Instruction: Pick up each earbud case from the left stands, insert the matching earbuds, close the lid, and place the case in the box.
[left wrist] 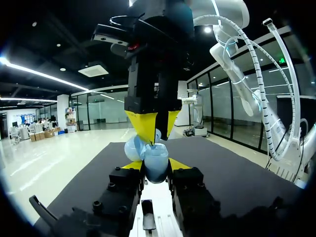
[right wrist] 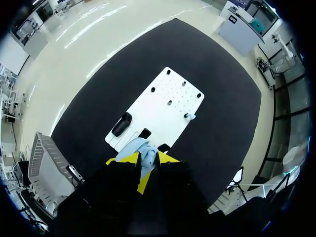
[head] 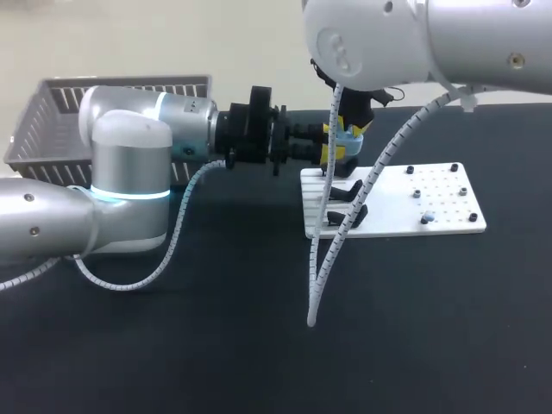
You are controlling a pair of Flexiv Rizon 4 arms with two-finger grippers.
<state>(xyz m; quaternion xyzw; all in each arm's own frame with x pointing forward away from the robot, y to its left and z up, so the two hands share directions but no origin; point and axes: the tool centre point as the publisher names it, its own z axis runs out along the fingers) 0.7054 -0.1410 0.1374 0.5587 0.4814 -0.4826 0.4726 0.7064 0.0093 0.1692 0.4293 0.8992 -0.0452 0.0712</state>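
My left gripper (left wrist: 156, 165) is clamping a light-blue earbud case (left wrist: 157, 172), upper centre, above the black worktop (head: 259, 345); my right gripper (left wrist: 157, 138) is meeting it from above, grip indiscernible.

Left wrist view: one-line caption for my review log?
Left gripper clamps the light-blue earbud case; right gripper points down at its top.

No text, number, label or sign can be read on the earbud case (left wrist: 157, 165) or on the white board (head: 431, 198). Nothing legible is seen on the table (head: 216, 345) either.
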